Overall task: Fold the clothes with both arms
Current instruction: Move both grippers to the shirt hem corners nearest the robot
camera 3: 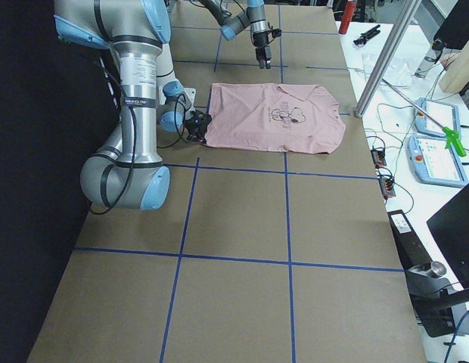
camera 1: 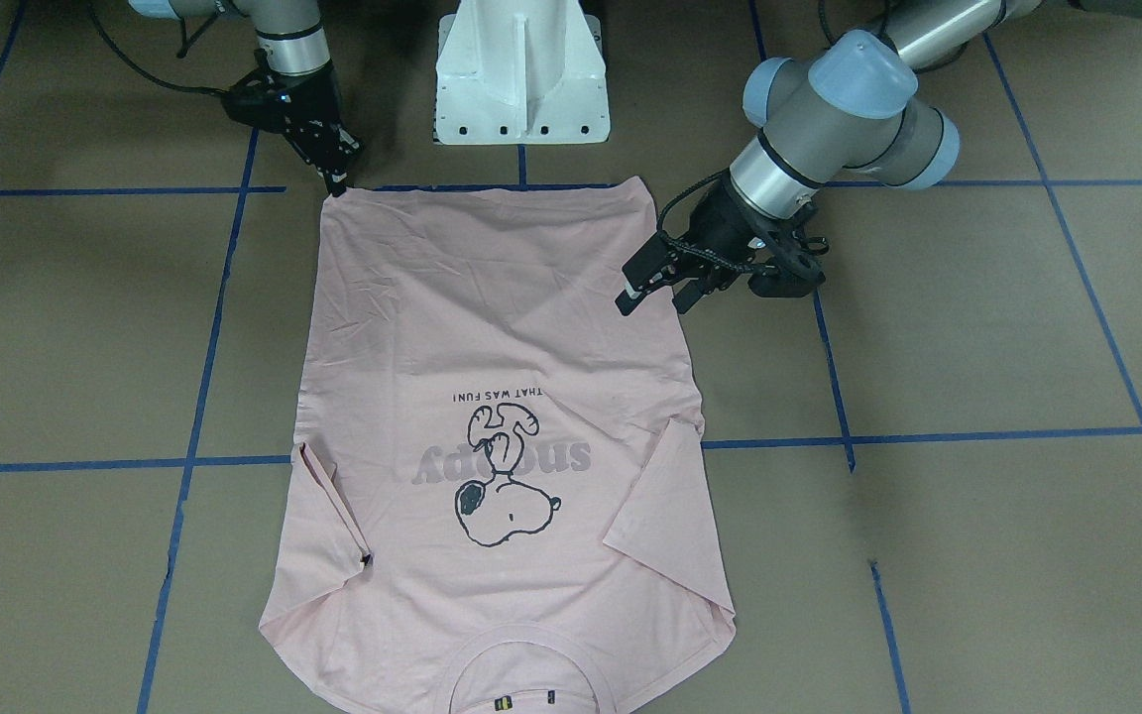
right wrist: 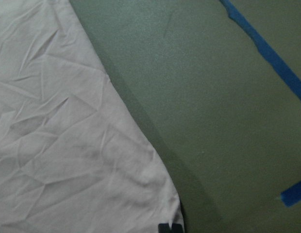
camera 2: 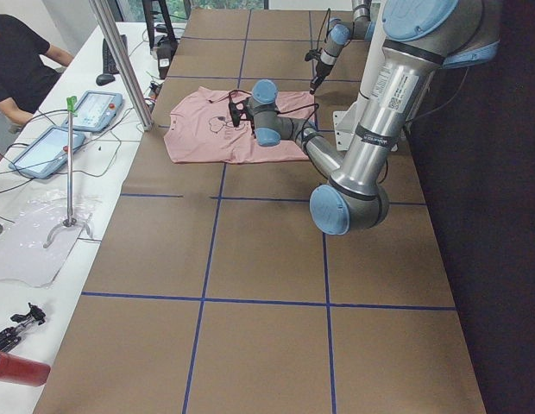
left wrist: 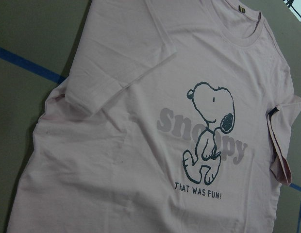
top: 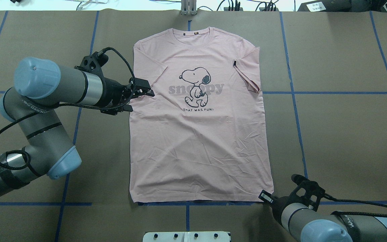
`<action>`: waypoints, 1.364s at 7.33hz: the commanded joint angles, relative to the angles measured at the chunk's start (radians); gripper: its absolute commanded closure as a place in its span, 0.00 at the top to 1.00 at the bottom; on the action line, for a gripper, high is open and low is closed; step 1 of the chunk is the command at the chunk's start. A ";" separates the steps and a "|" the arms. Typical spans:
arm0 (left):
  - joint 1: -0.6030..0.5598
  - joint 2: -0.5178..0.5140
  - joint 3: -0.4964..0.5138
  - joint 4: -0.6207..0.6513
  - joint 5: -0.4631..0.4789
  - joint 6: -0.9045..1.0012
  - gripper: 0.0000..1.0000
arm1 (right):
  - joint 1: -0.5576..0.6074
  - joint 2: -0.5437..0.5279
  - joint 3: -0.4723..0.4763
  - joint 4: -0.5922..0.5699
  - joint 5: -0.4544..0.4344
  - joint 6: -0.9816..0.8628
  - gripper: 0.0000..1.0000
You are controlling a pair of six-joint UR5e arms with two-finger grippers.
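The pale pink T-shirt [top: 197, 144] lies flat on the brown table, print up, collar at the far side, both sleeves folded inward. It also shows in the front view [camera 1: 492, 327]. My left gripper [top: 139, 95] is open and empty, and hovers over the shirt's left edge just below the sleeve; the front view shows it too [camera 1: 655, 293]. The left wrist view shows the dog print [left wrist: 209, 131]. My right gripper [top: 264, 196] sits at the near right hem corner with its fingers together on the cloth [camera 1: 336, 183]. In the right wrist view a black fingertip [right wrist: 170, 227] rests on that corner.
The white pedestal base [camera 1: 521, 74] stands just in front of the shirt's hem. Blue tape lines [top: 292, 92] cross the table. A side table with tablets [camera 2: 91, 108] and an operator [camera 2: 17, 60] lies beyond the far edge.
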 commanded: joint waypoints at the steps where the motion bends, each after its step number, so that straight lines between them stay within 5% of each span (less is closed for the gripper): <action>1: 0.153 -0.001 -0.165 0.333 0.128 -0.011 1.00 | 0.004 -0.008 0.065 0.000 0.006 0.000 0.00; 2: 0.277 0.019 -0.271 0.481 0.248 -0.052 1.00 | 0.004 -0.008 0.066 0.001 0.006 -0.002 0.00; 5: 0.492 0.148 -0.296 0.520 0.355 -0.270 0.91 | 0.003 -0.004 0.064 0.001 0.003 0.000 0.00; 10: 0.535 0.151 -0.286 0.570 0.356 -0.305 0.64 | 0.004 -0.008 0.064 0.001 0.002 0.000 0.00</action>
